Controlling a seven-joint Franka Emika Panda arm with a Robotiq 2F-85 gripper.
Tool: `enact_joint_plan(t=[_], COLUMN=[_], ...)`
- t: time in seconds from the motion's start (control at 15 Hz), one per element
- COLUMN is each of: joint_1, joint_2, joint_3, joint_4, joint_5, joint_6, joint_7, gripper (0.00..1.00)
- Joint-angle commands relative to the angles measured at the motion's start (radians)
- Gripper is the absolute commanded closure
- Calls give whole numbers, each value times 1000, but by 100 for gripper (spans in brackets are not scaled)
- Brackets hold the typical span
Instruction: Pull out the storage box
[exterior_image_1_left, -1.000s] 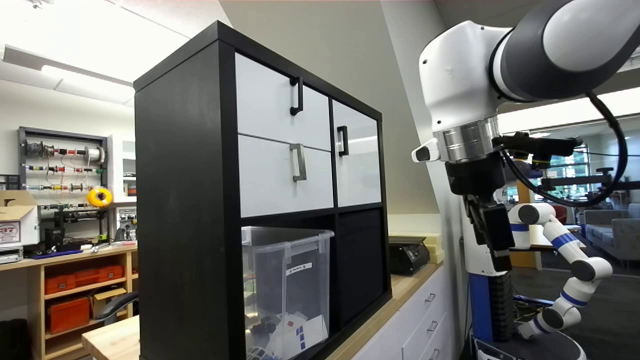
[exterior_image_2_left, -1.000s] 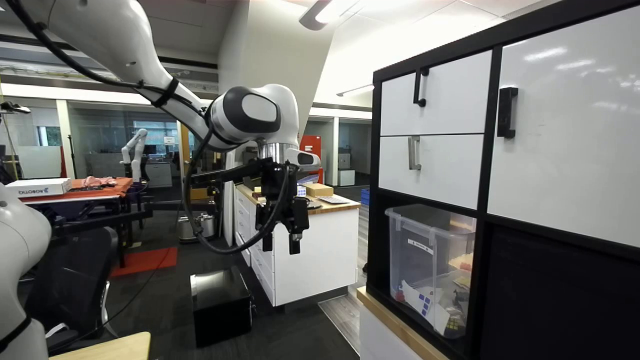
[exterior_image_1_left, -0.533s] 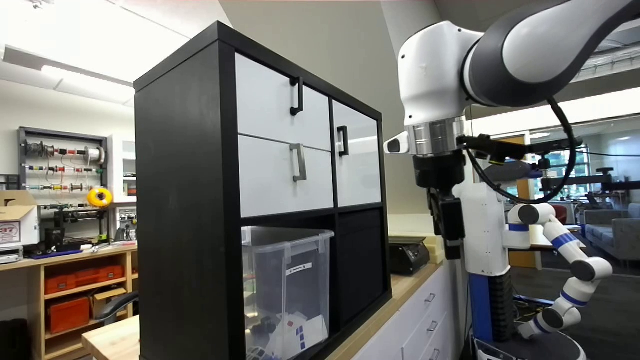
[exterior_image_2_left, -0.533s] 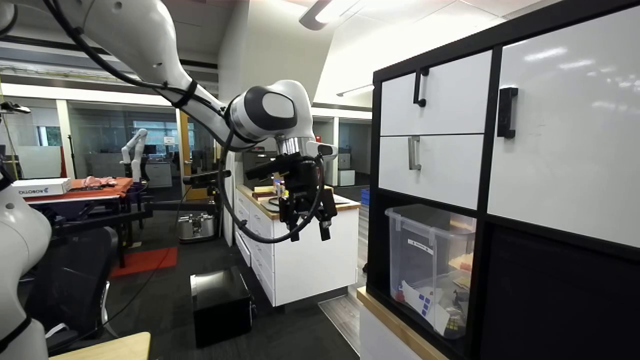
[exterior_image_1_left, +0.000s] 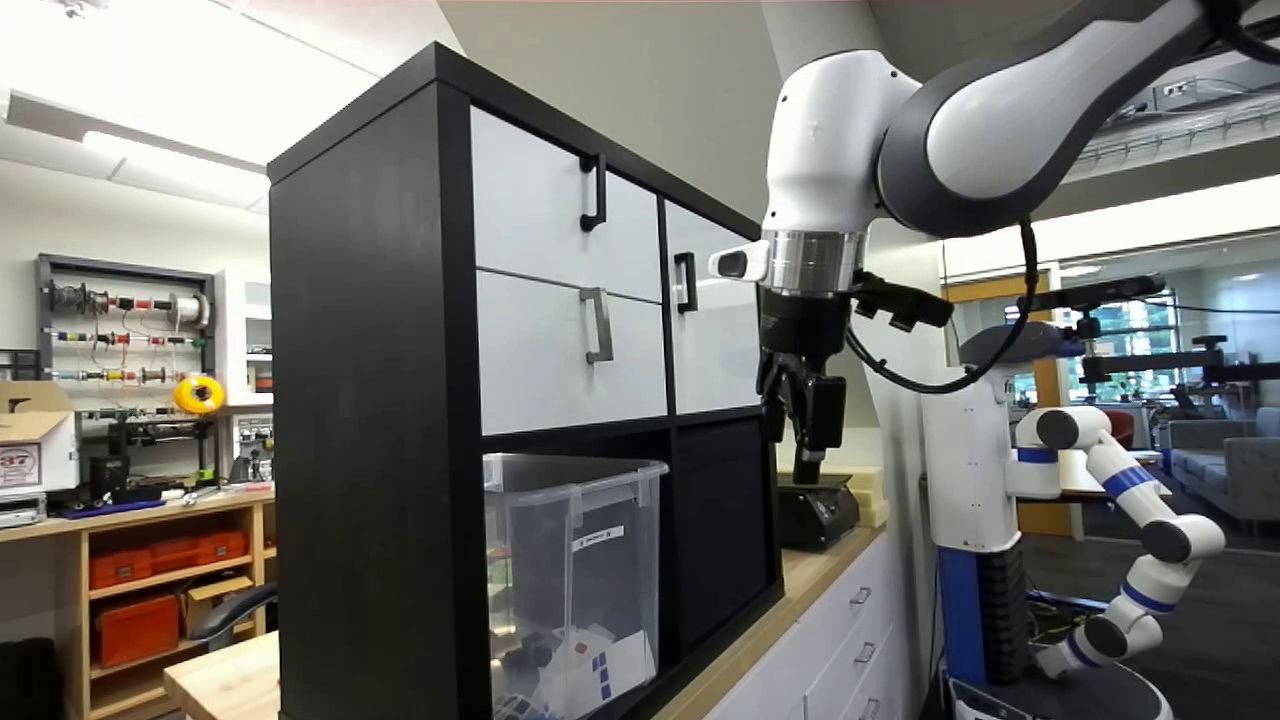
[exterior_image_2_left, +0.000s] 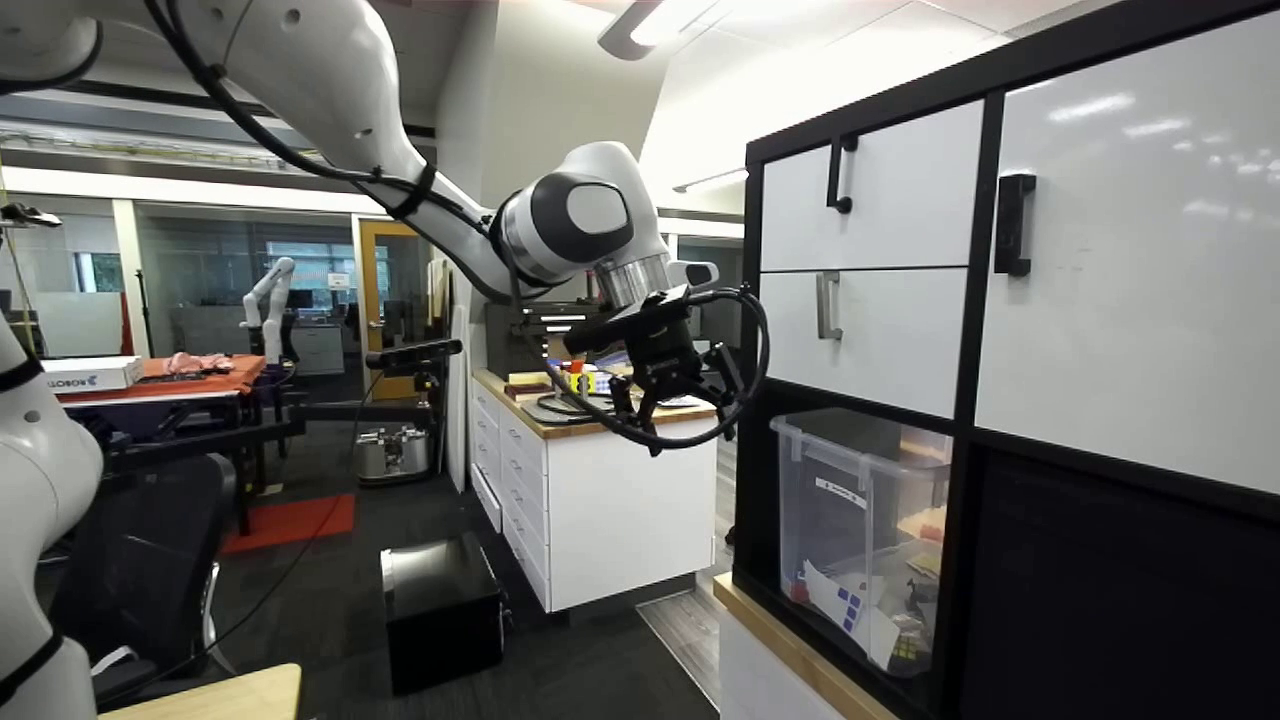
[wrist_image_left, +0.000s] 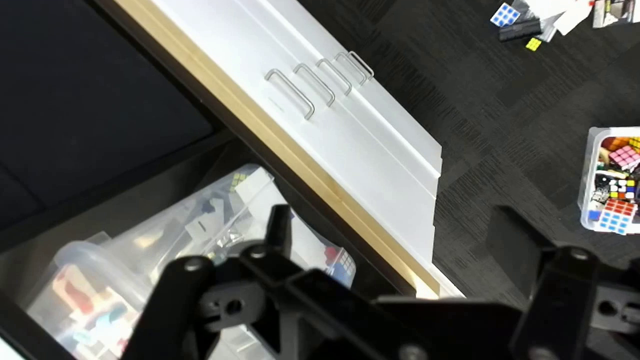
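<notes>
The storage box (exterior_image_2_left: 860, 530) sits in its cubby (exterior_image_2_left: 757, 480)

In an exterior view your gripper (exterior_image_2_left: 692, 440) hangs tilted, apart from the storage box. It stands wide: in the wrist view you see its fingers (wrist_image_left: 279, 230) well apart. You find the storage box upright in the lower cubby of the black cabinet (exterior_image_1_left: 360, 400), below two white drawers (exterior_image_2_left: 890, 335), in both exterior views (a white piece (exterior_image_2_left: 832, 596) with blue squares shows through its clear plastic). The cabinet stands on the wooden counter (exterior_image_1_left: 815, 575). In the wrist view you have a tub (wrist_image_left: 586, 190) of puzzle cubes (wrist_image_left: 618, 215) on the dark floor (wrist_image_left: 475, 125).
</notes>
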Motion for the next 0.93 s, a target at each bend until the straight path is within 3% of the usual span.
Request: enact_joint_plan(t=[0.0,0.13,0.27,0.87], joint_1=[18,18,13,13], joint_2=[22,28,18,19], joint_3=[-41,-51,-43,-45], joint_4=[19,16,7,7], joint_5=[-2,9,0,0], joint_6=[93,141,113,121], joint_7=[-195,-291,-237,-263], gripper=[0,0,0,0])
